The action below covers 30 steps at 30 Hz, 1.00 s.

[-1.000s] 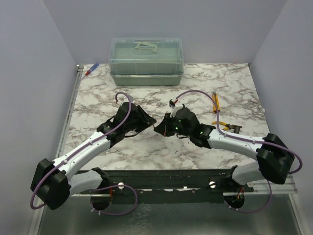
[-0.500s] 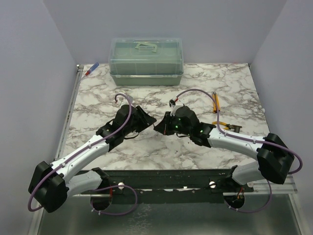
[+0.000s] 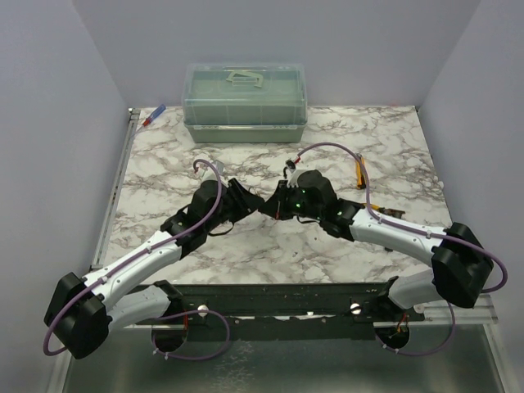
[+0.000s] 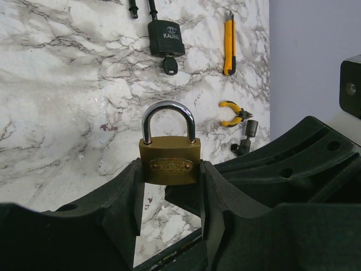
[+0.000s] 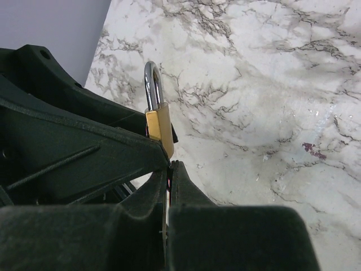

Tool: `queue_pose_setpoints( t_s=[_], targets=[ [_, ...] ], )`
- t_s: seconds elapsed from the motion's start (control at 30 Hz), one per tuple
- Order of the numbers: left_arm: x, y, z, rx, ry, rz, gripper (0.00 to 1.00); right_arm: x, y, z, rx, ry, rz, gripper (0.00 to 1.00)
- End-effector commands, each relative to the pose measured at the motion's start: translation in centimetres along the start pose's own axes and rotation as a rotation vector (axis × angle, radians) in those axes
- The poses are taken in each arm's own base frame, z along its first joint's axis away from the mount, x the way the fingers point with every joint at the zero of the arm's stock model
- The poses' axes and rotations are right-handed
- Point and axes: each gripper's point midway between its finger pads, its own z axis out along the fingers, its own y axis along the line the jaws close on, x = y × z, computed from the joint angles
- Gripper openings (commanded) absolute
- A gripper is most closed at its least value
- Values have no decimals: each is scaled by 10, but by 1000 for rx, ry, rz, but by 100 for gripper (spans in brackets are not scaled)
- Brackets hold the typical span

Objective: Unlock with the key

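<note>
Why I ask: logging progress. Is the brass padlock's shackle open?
No, both legs of the shackle sit in the body of the brass padlock.

left claw [image 4: 171,172]: half-closed, gripping | right claw [image 5: 169,165]: pinched closed | pose: facing each other

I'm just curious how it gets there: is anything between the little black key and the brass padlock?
Nothing lies on the marble between the key and the brass padlock clamped in the left end effector. The shut right end effector, though, crowds that padlock's underside.

Left jaws hide the brass padlock's [image 4: 169,164] underside; the black padlock's [image 4: 167,38] shackle is cropped.
</note>
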Motion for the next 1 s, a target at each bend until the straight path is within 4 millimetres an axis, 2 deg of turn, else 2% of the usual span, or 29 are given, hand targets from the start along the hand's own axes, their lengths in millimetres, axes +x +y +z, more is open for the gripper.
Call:
queue_pose_setpoints(
  t_s=[0.0, 0.33, 0.63, 0.9, 0.97],
  targets=[
    [8, -19, -4, 93, 30, 10, 0, -33, 12, 0, -35, -86, -22, 0],
    [3, -26, -5, 112, 11, 2, 0, -33, 5, 3, -24, -92, -18, 0],
    [3, -31, -6, 132, 16, 12, 0, -31, -10, 0, -26, -192, -5, 0],
    [7, -44, -7, 189, 42, 33, 1, -40, 1, -11, -167, -347, -90, 0],
    [7, -49, -9, 209, 45, 44, 7, -38, 4, -14, -201, -365, -124, 0]
  ],
)
